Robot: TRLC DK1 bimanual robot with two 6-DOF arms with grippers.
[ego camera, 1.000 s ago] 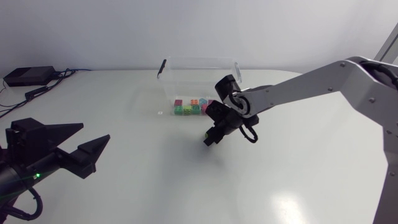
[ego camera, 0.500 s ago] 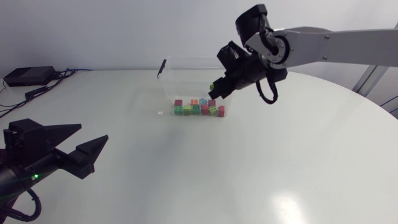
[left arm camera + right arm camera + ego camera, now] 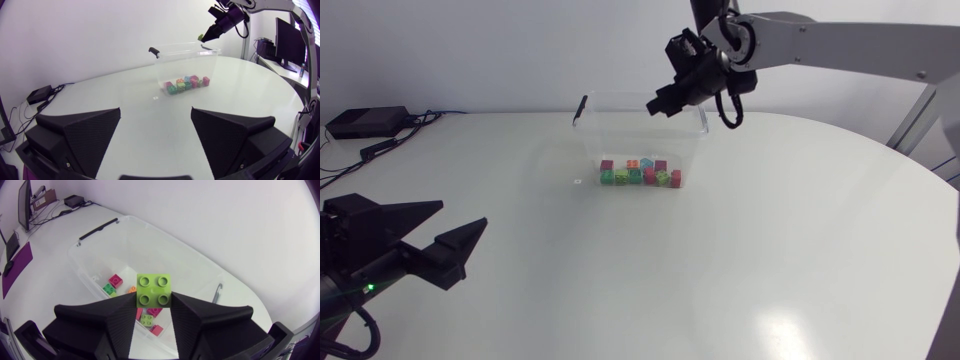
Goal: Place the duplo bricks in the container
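Overhead, the right arm (image 3: pixel 840 45) comes in from the right edge and carries the right gripper (image 3: pixel 658 104) above the right end of the clear plastic container (image 3: pixel 640 135), which stands on the far half of the white table (image 3: pixel 720 270). What sits at its tip is too small to make out from this camera. A row of loose duplo bricks (image 3: pixel 640 175) in red, green, orange and blue lies on the container's floor along its near wall. The left gripper (image 3: pixel 448 248) hangs well above the table's near left part, well apart from the container, its two wedge fingers spread with nothing between them. Across the table, the left wrist view shows those same fingers wide apart at its lower edge, the container ahead with a black handle (image 3: pixel 153 51) on one end of its rim, and the right gripper above the other end with a lime-green brick (image 3: pixel 200 37) at its tip. Finally, the right wrist view looks down at a slant into the container: the lime-green brick, a square piece with four studs facing the camera, is pinched from two sides by the black fingers, held above the open top. Under it lie a red brick (image 3: pixel 116 280), a green one beside that, an orange one, and more red and lime pieces near the gripper.
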